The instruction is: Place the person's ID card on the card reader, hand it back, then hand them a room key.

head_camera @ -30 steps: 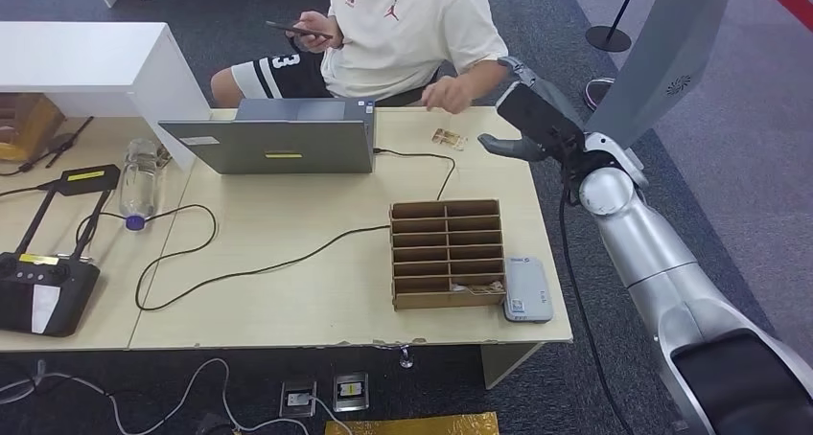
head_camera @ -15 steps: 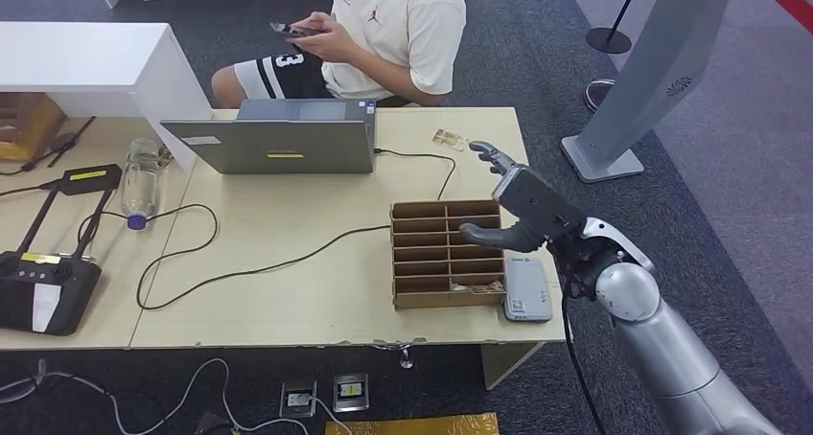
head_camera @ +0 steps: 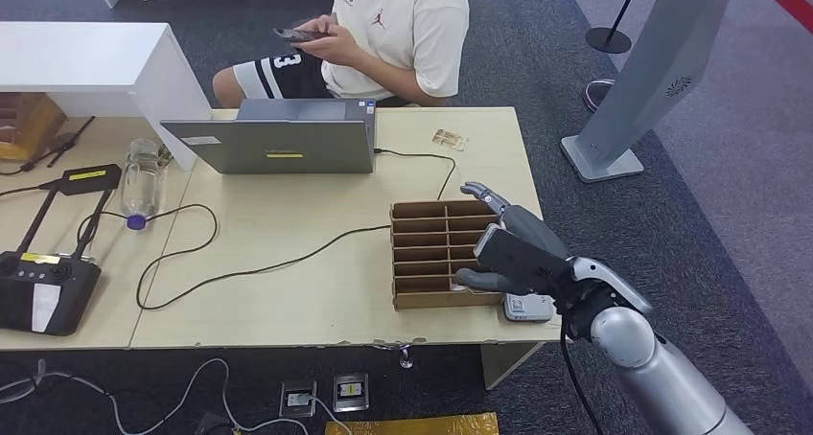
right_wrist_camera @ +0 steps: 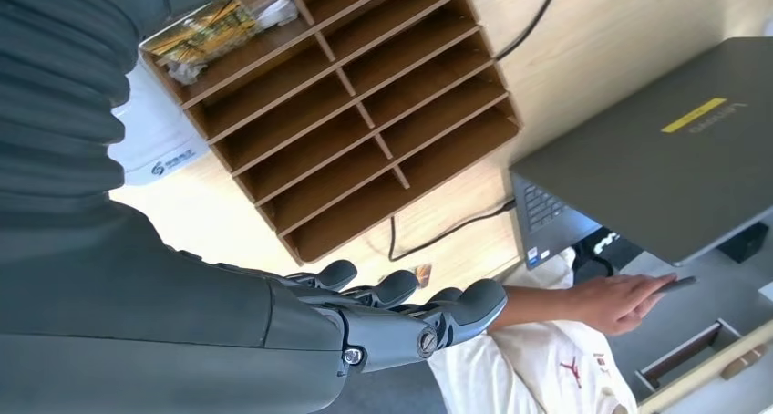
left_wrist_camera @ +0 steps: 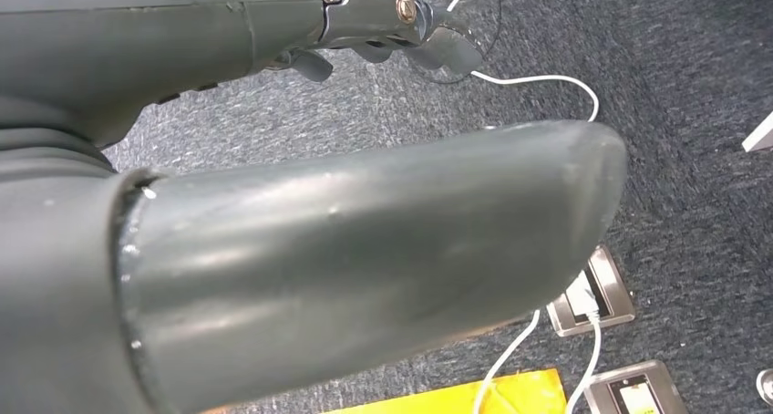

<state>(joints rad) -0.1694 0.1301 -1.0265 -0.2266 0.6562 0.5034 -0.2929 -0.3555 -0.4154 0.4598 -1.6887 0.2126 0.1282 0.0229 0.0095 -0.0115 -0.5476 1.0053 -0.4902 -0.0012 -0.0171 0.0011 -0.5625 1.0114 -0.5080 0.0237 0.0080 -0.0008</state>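
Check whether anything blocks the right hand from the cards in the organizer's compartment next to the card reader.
Nothing visible does. The right hand hovers empty above the cardboard organizer, and the cards lie in an open-topped compartment beside the white card reader. Only the compartment's walls surround them.

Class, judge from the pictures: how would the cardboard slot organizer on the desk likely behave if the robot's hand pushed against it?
The cardboard organizer looks thin-walled and mostly empty, so it is probably light and would slide on the smooth desk. Its thin dividers may bend or crush under the right hand.
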